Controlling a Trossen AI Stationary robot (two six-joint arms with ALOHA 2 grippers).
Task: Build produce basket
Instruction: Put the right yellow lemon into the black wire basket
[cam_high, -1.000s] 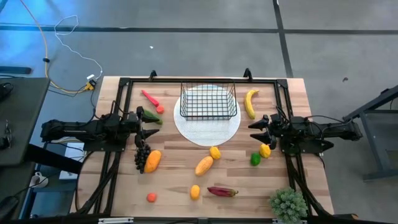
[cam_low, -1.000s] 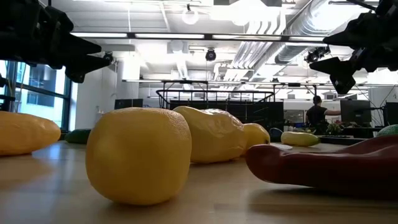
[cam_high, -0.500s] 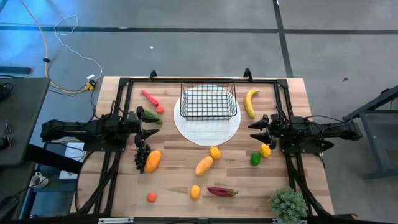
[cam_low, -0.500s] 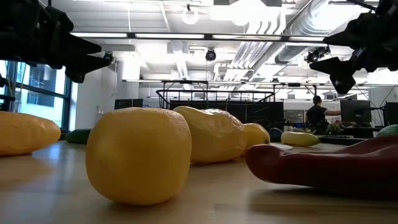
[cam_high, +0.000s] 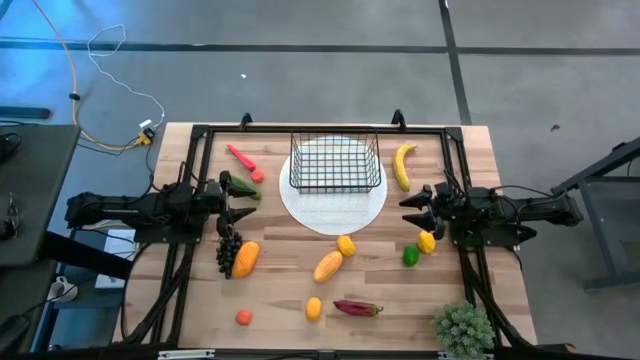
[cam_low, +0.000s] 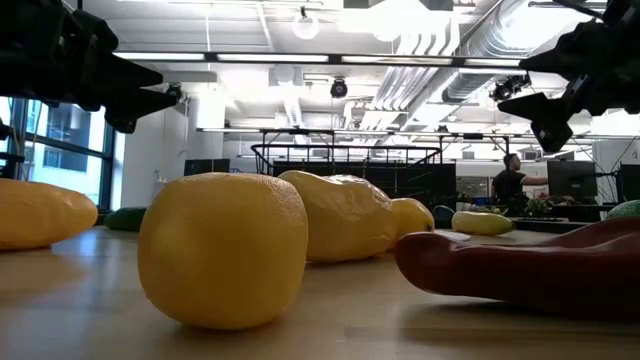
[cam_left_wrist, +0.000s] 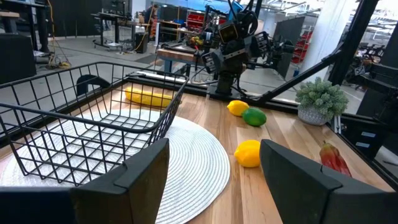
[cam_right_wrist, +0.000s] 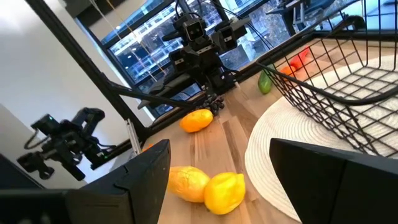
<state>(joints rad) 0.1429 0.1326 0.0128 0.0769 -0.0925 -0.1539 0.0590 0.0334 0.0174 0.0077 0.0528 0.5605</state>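
Nothing moved: left tool (cam_high: 243, 200) and right tool (cam_high: 408, 211) hover open, flanking the basket (cam_high: 335, 162).

Wooden table (cam_high: 400, 300). Carries plate (cam_high: 330, 215) far centre, banana (cam_high: 403, 165) far right, grapes (cam_high: 228, 250) left, plant (cam_high: 462, 326) near right, scattered produce.

Two dark, jointed arms here, matte black throughout: the left gripper (cam_high: 238, 201) and right gripper (cam_high: 412, 211) each carry two flat, angular black fingers.
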